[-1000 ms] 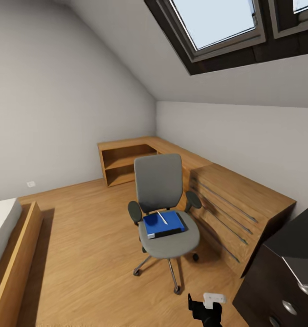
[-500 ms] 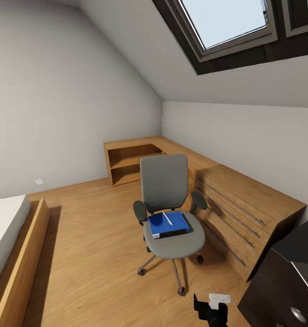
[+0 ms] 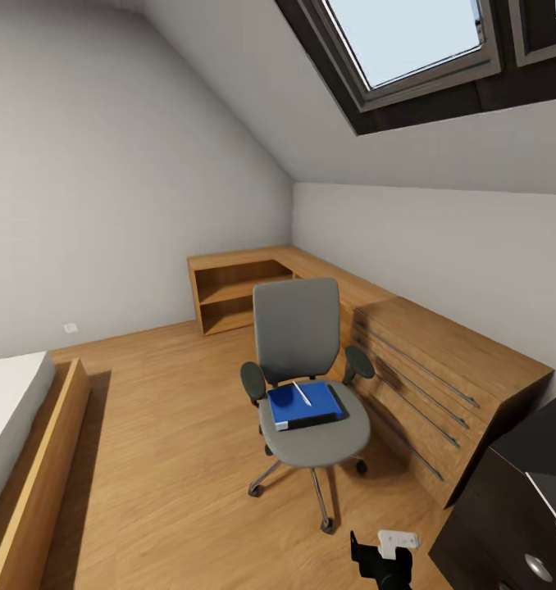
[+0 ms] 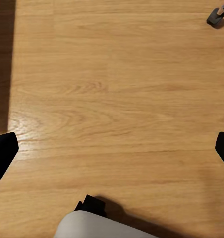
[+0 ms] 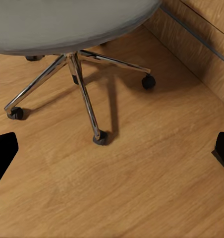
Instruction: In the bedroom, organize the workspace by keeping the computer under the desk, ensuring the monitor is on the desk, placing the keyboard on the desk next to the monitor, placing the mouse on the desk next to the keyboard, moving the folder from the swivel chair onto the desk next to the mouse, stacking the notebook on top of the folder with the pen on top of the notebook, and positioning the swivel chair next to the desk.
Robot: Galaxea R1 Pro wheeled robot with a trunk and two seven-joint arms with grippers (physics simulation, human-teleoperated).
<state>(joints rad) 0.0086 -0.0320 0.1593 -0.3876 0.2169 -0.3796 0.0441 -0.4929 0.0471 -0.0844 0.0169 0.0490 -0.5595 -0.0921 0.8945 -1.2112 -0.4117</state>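
1. The swivel chair point(image 3: 308, 385) stands on the wood floor point(image 3: 163, 459) beside the oak chest point(image 3: 442, 385) — the blue folder point(image 3: 304, 405) lies on its seat.
2. Left gripper point(image 4: 112, 148) and right gripper point(image 5: 112, 151) — both spread wide, holding nothing.

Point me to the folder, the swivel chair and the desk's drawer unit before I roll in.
folder point(image 3: 293, 405): head view, on its blue cover.
swivel chair point(image 3: 297, 328): head view, on the grey backrest.
desk point(image 3: 491, 508): head view, on the dark drawer unit's front.
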